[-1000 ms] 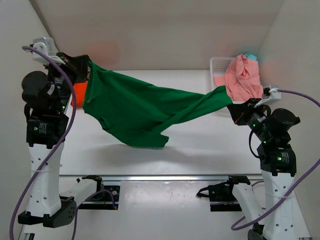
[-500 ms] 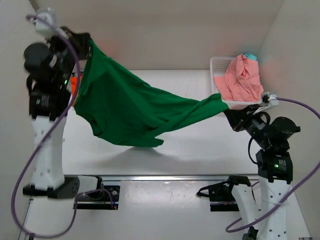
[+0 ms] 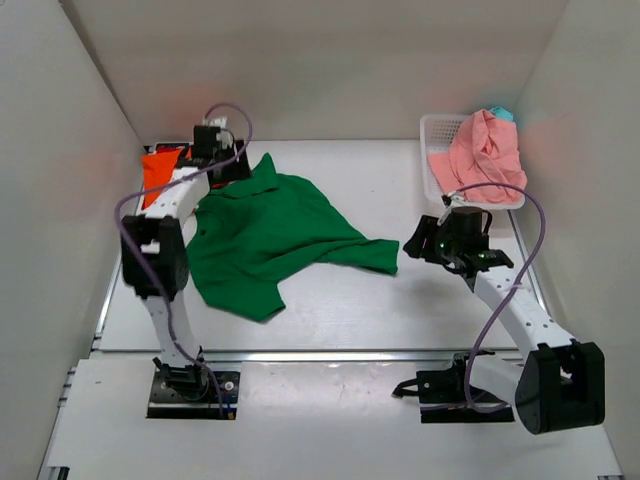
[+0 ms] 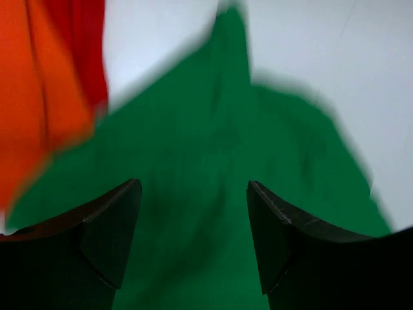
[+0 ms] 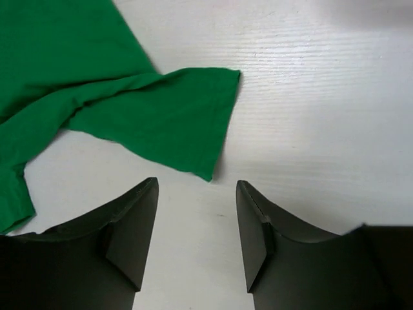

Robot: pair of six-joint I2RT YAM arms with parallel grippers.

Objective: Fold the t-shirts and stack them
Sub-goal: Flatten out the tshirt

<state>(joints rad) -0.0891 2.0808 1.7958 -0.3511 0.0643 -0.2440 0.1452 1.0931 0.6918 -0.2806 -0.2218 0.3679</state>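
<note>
On the white counter (image 3: 420, 310), one dark green short-sleeved cloth t-shirt (image 3: 270, 235). Lies rumpled and half spread between the two arms, with its far edge up near the back wall and one loose end stretched out toward the right.

At the far left corner, one bright orange cloth t-shirt (image 3: 155, 172), just beside the green one's far edge. Next to the orange in the left wrist view, one strip of red cloth t-shirt (image 4: 80, 45). At the far right, one white plastic lattice basket (image 3: 435, 130), holding one salmon pink cloth t-shirt (image 3: 485, 155) heaped above its rim. Five cloths in all, one of each colour, counting the teal one in the basket.

Two sets of fingers. Left fingers (image 3: 232, 168) spread wide and empty, hovering over the green shirt's far edge. Right fingers (image 3: 412, 245) likewise wide and empty, over bare counter just beside the green loose end, apart from it.
</note>
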